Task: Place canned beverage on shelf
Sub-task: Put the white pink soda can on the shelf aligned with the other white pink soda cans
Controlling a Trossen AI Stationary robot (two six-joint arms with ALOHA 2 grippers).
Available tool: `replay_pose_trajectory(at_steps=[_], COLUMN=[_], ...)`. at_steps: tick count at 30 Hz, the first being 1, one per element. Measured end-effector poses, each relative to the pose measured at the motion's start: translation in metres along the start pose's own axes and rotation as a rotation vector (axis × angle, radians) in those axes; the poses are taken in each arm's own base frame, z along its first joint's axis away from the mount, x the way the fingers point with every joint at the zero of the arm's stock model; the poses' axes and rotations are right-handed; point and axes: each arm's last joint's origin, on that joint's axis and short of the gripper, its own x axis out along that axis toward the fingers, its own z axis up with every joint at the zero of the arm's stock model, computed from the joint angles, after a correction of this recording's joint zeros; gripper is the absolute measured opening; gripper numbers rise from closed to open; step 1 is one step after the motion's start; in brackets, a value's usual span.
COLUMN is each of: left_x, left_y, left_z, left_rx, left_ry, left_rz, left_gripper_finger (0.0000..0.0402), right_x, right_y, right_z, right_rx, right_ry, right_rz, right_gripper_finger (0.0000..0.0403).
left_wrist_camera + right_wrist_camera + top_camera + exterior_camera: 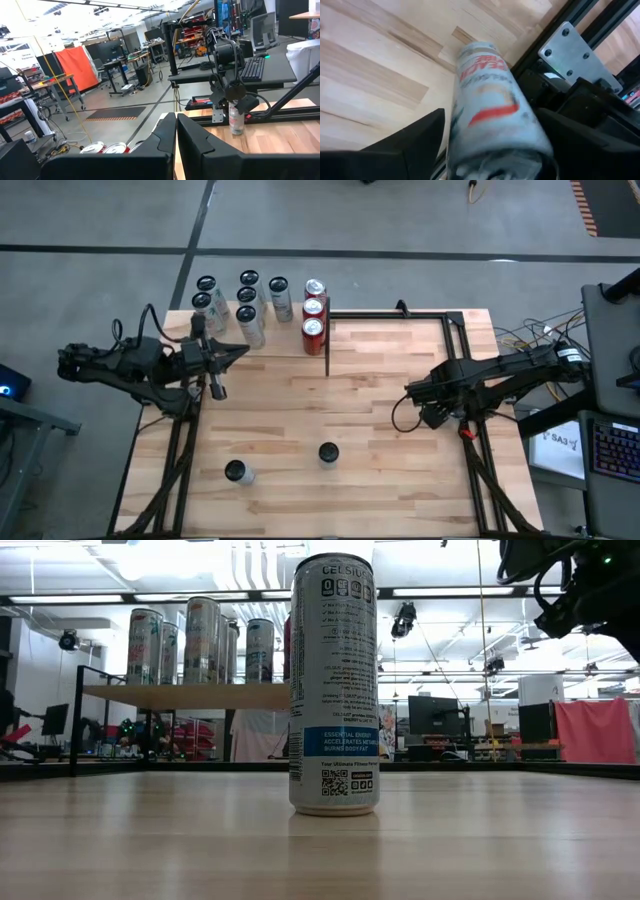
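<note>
Sitting between right gripper [485,145] fingers, can [492,107]

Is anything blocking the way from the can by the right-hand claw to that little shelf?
Nothing on the bare tabletop between the can and the shelf. But a row of three cans lines the shelf's near end, and two loose cans stand off to the side.

— What do your arms look like?
— You've got two dark, jointed arms, left arm [130,365] and right arm [500,375], black cables looping beside them, ending in matte black wedge-shaped fingers [165,137].
</note>
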Motion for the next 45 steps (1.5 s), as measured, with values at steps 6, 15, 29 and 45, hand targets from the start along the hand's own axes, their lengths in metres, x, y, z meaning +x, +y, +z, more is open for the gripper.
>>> replay_pose_trajectory(at_steps=[6, 15, 29, 45], left_x=[0.0, 0.0, 0.0, 0.008], left_y=[0.0, 0.0, 0.0, -0.006], left_z=[0.0, 0.001, 0.0, -0.003], left_rx=[-0.001, -0.002, -0.001, 0.012], left_ry=[-0.002, -0.004, -0.001, 0.025], left_rz=[0.0, 0.001, 0.0, -0.008], left_gripper_finger=[0.0, 0.0, 0.0, 0.0], right_x=[0.0, -0.005, 0.006, -0.069], right_y=[0.0, 0.0, -0.002, 0.003], right_z=[0.0, 0.0, -0.001, -0.001], right_rx=[0.01, 0.025, 0.006, 0.009], right_ry=[-0.004, -0.008, 0.02, -0.28], right_rz=[-0.001, 0.011, -0.024, 0.162], right_gripper_finger=[0.031, 0.0293, 0.0268, 0.0241])
